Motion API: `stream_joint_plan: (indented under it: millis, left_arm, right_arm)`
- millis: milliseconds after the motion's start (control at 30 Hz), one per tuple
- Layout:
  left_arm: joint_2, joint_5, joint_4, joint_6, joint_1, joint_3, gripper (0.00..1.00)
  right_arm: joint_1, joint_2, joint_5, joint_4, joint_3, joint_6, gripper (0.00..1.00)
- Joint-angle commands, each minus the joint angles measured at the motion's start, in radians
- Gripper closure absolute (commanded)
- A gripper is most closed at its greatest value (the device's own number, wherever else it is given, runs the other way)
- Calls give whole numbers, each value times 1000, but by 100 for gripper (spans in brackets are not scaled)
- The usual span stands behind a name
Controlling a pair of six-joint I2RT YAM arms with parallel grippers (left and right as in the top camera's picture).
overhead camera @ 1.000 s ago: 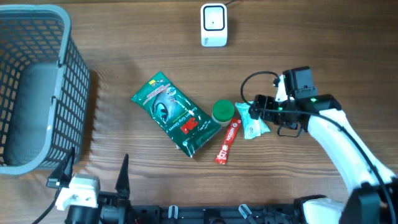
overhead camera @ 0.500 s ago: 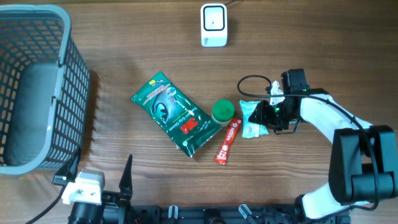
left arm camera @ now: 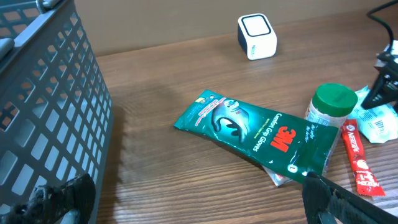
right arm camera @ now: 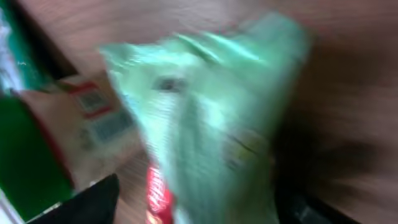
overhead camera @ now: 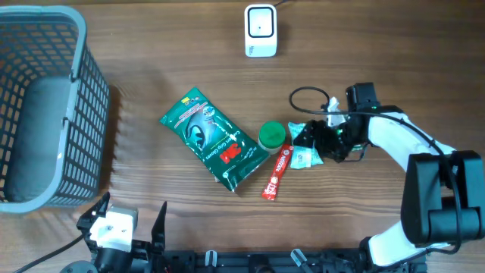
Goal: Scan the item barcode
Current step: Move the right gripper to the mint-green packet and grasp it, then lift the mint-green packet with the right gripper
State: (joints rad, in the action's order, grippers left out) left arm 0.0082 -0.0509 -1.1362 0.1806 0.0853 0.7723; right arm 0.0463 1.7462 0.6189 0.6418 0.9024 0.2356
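Packet place: the packet (overhead camera: 304, 157) lies flat on the bench (overhead camera: 151, 45), in the right half, about midway between the far and near edges. It is just beside the bottle (overhead camera: 272, 136) and the top end of the sachet (overhead camera: 277, 173).
Why there: it is the item nearest the right arm (overhead camera: 394, 140), and it sits on the outer side of the clutter, so I judge it the easiest one to lift clear.
Right jaws: they are low over the packet's far end, and the wrist view shows the packet between two dark fingers. That view is smeared, so I cannot tell whether they pinch it or only straddle it.
Left jaws: spread fully wide and holding nothing, parked at the near edge, left of centre, pointing at the glove pack (overhead camera: 216, 140). That looks like standing clear.
Packet axis: the long axis seems to run from far edge to near edge, leaning slightly right. The far half is hidden under the jaws.
Packet facing: a pale green printed face is up. No barcode can be made out.
Scanner: the scanner (overhead camera: 260, 30) stands at the far edge, near centre, window up, well apart from the packet. I judge the code must be turned down over it.
Basket: the basket (overhead camera: 91, 83) fills the far left corner, likely for scanned goods.
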Motion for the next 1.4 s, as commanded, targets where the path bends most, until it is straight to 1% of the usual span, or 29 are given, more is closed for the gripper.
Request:
stream_joint_plan:
  millis: [0,33,167,267,367,467,567,600,633,733,767,867,933,1033,1067,1100,1133,1200,1300,1367]
  left_arm:
    - [0,-12,1,-3,5,-2,0]
    - [0,-12,1,-3,5,-2,0]
    - [0,-12,1,-3,5,-2,0]
    - [0,-12,1,-3,5,-2,0]
    - [0,-12,1,-3,5,-2,0]
    - [0,-12,1,-3,5,-2,0]
    - [0,-12,1,-3,5,-2,0]
    - [0,-12,1,-3,5,-2,0]
    - [0,-12,1,-3,5,-2,0]
    - [0,-12,1,-3,5,-2,0]
    - [0,-12,1,-3,5,-2,0]
    - [0,-12,1,-3,5,-2,0]
    - [0,-12,1,-3,5,-2,0]
    - [0,-12,1,-3,5,-2,0]
    - [0,-12,1,-3,5,-2,0]
    - [0,-12,1,-3,5,-2,0]
    - [0,-12,1,-3,5,-2,0]
    - [0,-12,1,-3,5,-2,0]
    - [0,-12,1,-3,5,-2,0]
    - [0,-12,1,-3,5,-2,0]
  right_arm:
    - [-52,-130,-5,126,55,-1,87]
    - [-53,-179,-19,164,72,0,96]
    - [-27,-365,-42,196,93,9,96]
    - [25,-410,-234,215,78,113,96]
    - [94,-378,-260,156,17,145,96]
    - [138,-305,-355,85,-45,244,96]
    - [140,-180,-375,0,-103,290,96]
    - [141,-105,-373,-21,-116,310,96]
    - [142,-67,-369,-25,-116,314,96]
    - [142,5,-348,-27,-116,314,96]
    - [142,3,-348,-23,-114,314,96]
    - [142,-64,-348,30,-83,318,96]
    - [142,-175,-348,92,-54,317,96]
    - [142,-328,-357,106,-51,318,95]
    - [141,-372,-376,106,-51,318,70]
    - [141,-408,-420,106,-51,340,41]
    - [141,-418,-440,102,-52,353,25]
    - [142,-406,-438,75,-58,320,0]
    - [141,-333,-439,25,-84,305,0]
    - [132,-276,-437,-30,-86,264,0]
